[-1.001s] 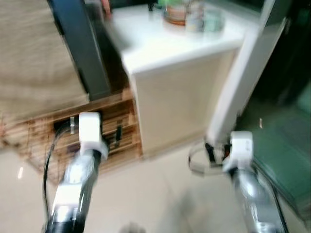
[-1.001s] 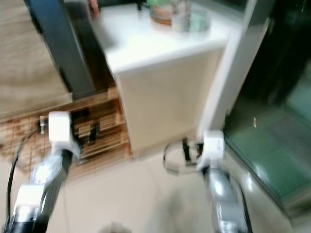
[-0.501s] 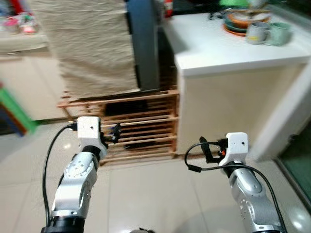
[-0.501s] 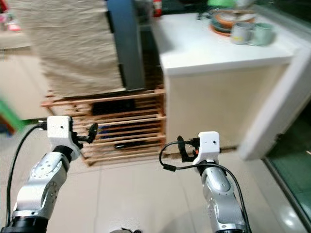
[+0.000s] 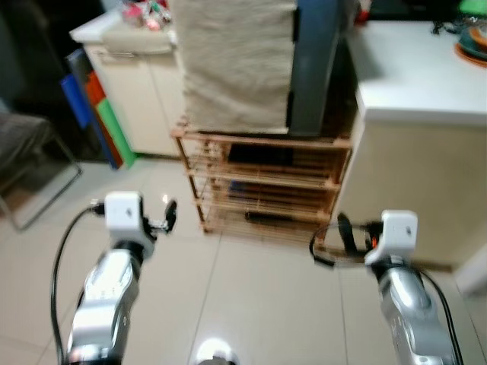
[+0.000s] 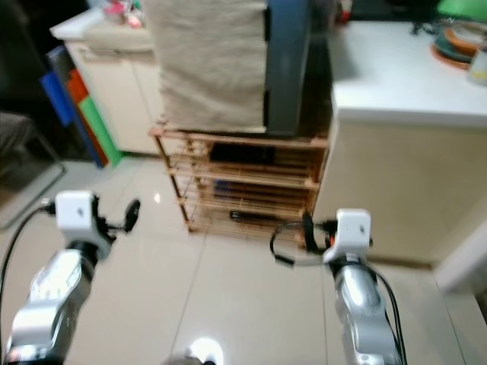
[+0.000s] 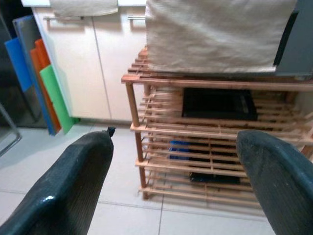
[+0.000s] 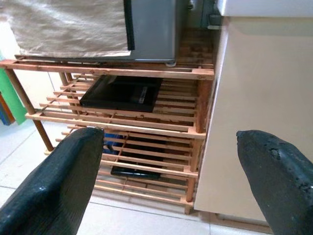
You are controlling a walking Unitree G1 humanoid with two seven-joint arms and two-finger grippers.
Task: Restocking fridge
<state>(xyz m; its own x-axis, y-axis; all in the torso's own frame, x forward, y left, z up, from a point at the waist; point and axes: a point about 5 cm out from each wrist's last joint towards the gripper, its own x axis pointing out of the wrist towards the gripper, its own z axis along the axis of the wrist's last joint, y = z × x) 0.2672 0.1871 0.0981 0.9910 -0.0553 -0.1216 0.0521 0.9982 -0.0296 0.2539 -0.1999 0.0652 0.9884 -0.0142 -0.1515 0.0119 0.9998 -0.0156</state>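
1. our left gripper (image 5: pixel 169 215) hangs in the lower left of the left eye frame over pale floor tiles (image 5: pixel 251 296), fingers spread wide and holding nothing; in the left wrist view the two black fingers (image 7: pixel 73 183) stand far apart with only air between them.
2. our right gripper (image 5: pixel 342 230) sits in the lower right of the left eye frame, also spread open and empty; in the right wrist view its fingers (image 8: pixel 54 183) frame the rack and the cabinet side without touching either.
3. a black cable (image 5: pixel 323 255) loops beside the right wrist.
4. just beyond both grippers, in the middle of the frame, stands a slatted wooden rack (image 5: pixel 266 186) with several shelves; a flat black tray-like thing (image 8: pixel 122 93) lies on an upper shelf, and something dark and something blue lie lower down, too blurred for us to name.
5. on top of the rack stands a grey appliance (image 5: pixel 316 65), most likely the fridge of the task, its front draped in a beige cloth (image 5: pixel 236 61); it fills the upper middle of the frame and its door appears shut.
6. to the right, a white counter (image 5: pixel 418 76) with a cream side panel runs to the upper right corner, where stacked dishes (image 5: pixel 473 42) sit at the edge.
7. in the upper left, cream cupboards (image 5: pixel 141 106) stand behind blue, orange and green flat boards (image 5: pixel 95 106) that lean beside them.
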